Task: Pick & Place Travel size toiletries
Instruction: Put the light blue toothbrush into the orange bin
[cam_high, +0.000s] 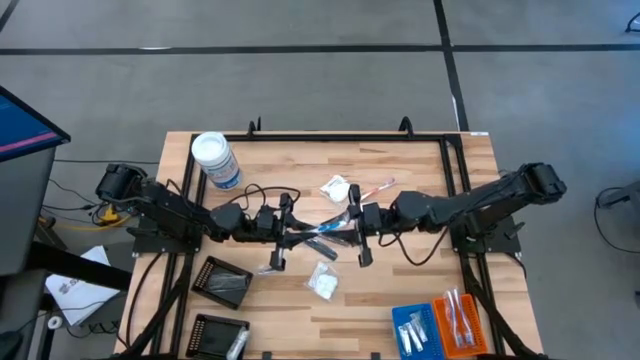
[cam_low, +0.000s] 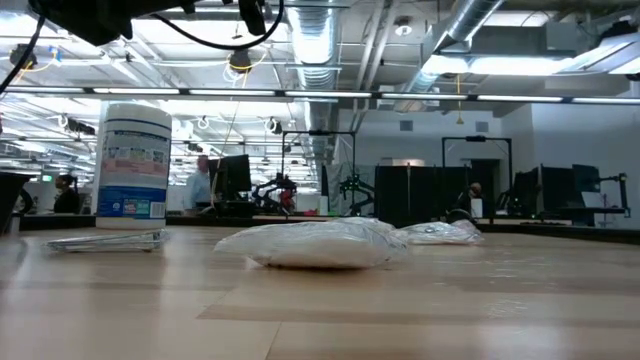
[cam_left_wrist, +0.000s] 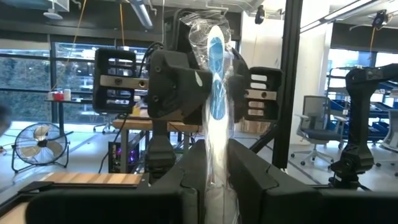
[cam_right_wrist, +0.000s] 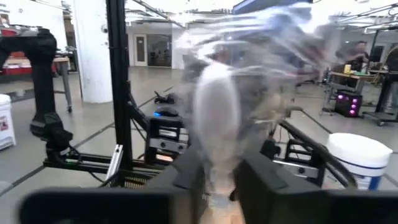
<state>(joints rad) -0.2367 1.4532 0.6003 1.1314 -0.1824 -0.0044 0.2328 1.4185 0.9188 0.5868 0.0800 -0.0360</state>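
Robotics lab / open industrial workspace. Bare ceiling w/ big silver ducts (cam_low: 318, 40), pipes and strip lights. Polished concrete floor (cam_high: 300, 80) w/ dark tape lines. Wooden bench (cam_high: 300, 310) in a black metal frame. Beyond it: more black frames, desks w/ monitors, office chair (cam_left_wrist: 314, 118), floor fan (cam_left_wrist: 38, 144), a few people (cam_low: 203, 186) at workstations.

blue toothbrush (cam_high: 322, 232): clear-wrapped, held off table btwn both grippers, mid-table
red-pink toothbrush (cam_high: 378, 187): clear wrap, flat, far side
white sachets: one (cam_high: 335, 188) by red-pink brush, one (cam_high: 323, 284) nearer front
silvery piece (cam_high: 277, 259): flat, left of centre
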